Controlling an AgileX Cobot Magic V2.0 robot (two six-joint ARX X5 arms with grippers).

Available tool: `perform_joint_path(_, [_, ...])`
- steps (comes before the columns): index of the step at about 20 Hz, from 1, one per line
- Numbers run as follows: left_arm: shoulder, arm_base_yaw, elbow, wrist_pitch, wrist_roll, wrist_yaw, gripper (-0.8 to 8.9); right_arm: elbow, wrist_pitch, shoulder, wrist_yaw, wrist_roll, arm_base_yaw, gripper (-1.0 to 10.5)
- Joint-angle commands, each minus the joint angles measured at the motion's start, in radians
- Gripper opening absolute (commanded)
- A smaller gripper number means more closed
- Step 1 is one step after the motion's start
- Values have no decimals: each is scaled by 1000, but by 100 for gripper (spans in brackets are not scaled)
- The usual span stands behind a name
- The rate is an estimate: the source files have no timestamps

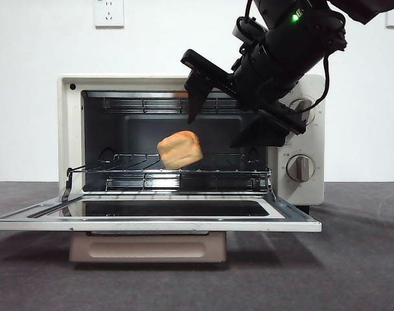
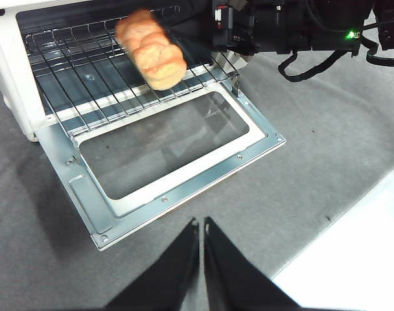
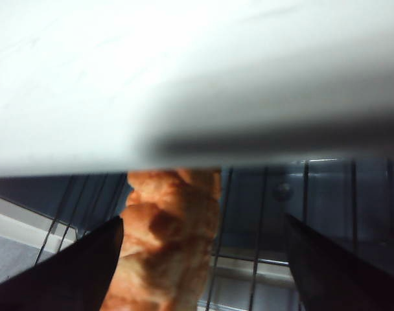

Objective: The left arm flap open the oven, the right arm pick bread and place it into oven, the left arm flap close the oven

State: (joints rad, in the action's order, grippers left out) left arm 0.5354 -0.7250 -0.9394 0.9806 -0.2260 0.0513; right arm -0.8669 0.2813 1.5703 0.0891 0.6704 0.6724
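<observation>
The cream-white oven [image 1: 69, 136] stands with its glass door [image 1: 294, 223] folded down flat. The bread [image 1: 179, 149], a small golden-brown bun, is tilted just over the wire rack [image 1: 126, 170] inside the oven. It looks blurred in the left wrist view [image 2: 151, 48] and shows in the right wrist view [image 3: 168, 246]. My right gripper [image 1: 213, 133] is open at the oven's mouth, above and right of the bread, and holds nothing; in its own view [image 3: 203, 219] the bread lies by one jaw. My left gripper [image 2: 201, 221] is shut and empty, over the grey table in front of the open door [image 2: 184, 188].
Two beige knobs [image 1: 301, 167] sit on the oven's right side, behind the right arm [image 2: 294, 26]. The oven's top edge [image 3: 184, 78] fills the upper part of the right wrist view. The table's edge [image 2: 352, 214] runs near the left gripper.
</observation>
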Motion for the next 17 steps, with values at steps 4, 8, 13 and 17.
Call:
perform_joint_path(4, [2, -8, -18, -8, -1, -4, 16, -16, -16, -16, -41, 0, 26, 393])
perform_joint_path(8, [34, -8, -18, -4, -29, -57, 16, -16, -143, -135, -34, -21, 71, 393])
perform_joint_path(13, [193, 4, -18, -10, -52, -52, 16, -16, -387, -391, -66, -153, 98, 393])
perform_joint_path(17, [323, 103, -18, -68, -39, 40, 14, -19, -631, -623, -115, -304, 95, 392])
